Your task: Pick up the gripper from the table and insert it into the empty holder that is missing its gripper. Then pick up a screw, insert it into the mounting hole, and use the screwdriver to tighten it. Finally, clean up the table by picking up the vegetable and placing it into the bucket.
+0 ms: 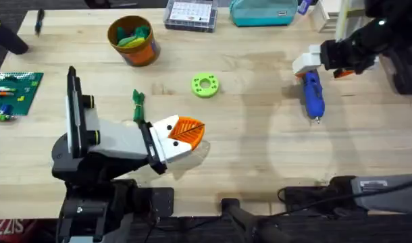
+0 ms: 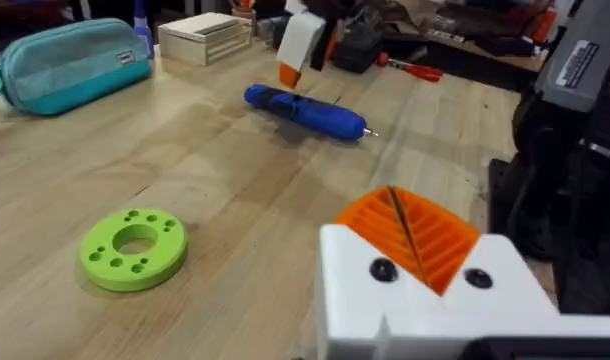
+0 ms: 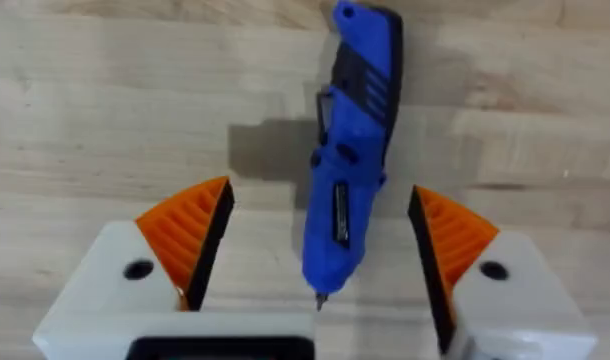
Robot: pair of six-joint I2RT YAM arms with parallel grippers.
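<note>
Over screwdriver (image 3: 347, 160) | right gripper (image 3: 320, 240) wide open, astride, empty | rigid, smooth plastic, likely hefty; grip mid-body | left gripper (image 1: 182, 135) fingers: cannot tell

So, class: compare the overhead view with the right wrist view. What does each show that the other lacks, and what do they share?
Overhead alone: the bucket, the vegetable, a lime-green ring disc, a teal pouch and the left gripper.

Right wrist alone: the dark slot in the screwdriver's body, between the right gripper's open orange pads.

Both: the screwdriver lying on the table.
</note>
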